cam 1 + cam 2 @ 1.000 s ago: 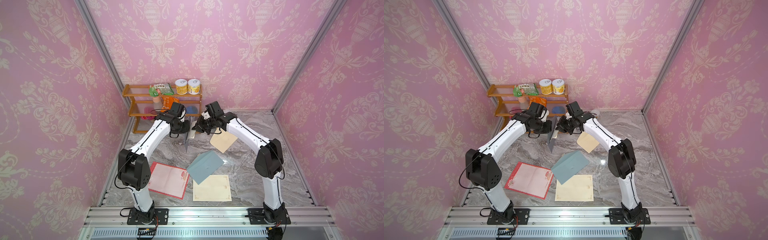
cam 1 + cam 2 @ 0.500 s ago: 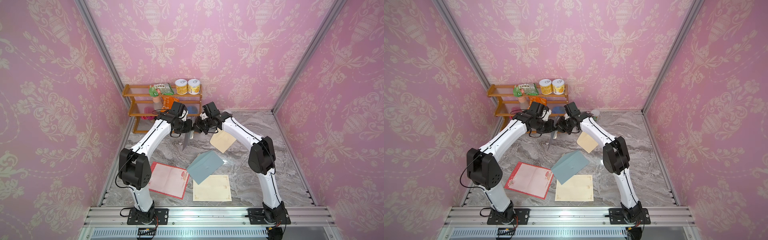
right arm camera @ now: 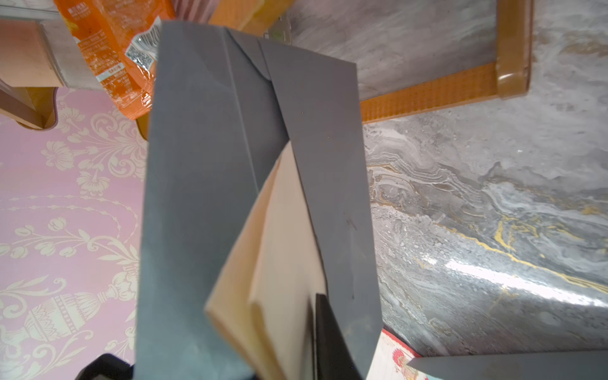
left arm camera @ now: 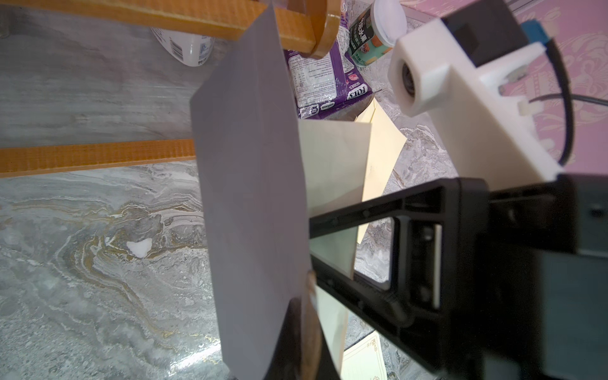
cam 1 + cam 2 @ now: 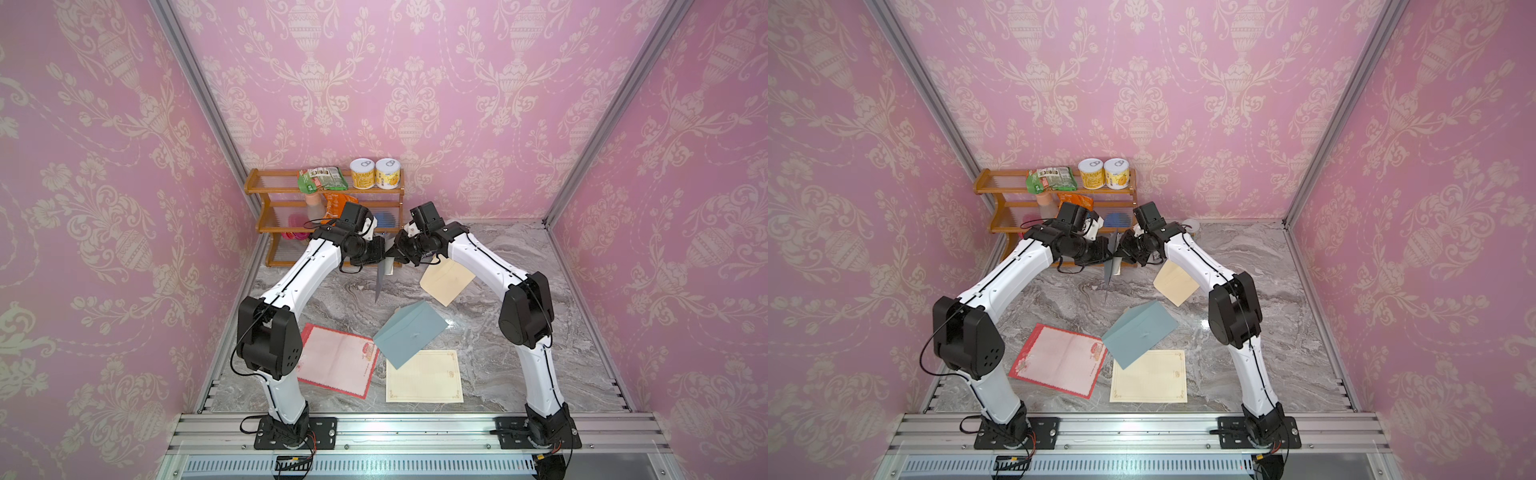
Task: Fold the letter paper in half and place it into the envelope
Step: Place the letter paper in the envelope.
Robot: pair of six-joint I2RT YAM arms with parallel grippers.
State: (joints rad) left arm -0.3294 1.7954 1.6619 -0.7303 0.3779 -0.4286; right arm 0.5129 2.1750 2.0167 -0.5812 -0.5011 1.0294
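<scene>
My left hand (image 5: 381, 257) is clamped on the grey envelope (image 5: 380, 279), which hangs edge-on above the back of the marble surface (image 5: 498, 353), just in front of the wooden shelf (image 5: 270, 226). My right hand (image 5: 398, 254) meets it there. One of its fingers (image 3: 324, 332) lies against the folded cream letter paper (image 3: 279, 263), whose far end sits inside the envelope's open mouth. Whether that hand is pinching or apart I cannot tell. Flat on the surface lie a tan envelope (image 5: 446, 282), a blue envelope (image 5: 409, 334) overlapping a corner of a cream sheet (image 5: 424, 376), and a red-bordered sheet (image 5: 336, 361). Pink patterned wallpaper (image 5: 415, 83) closes in three sides. Two cans (image 5: 376, 173) and a green packet (image 5: 320, 178) sit on the shelf's top tier.
</scene>
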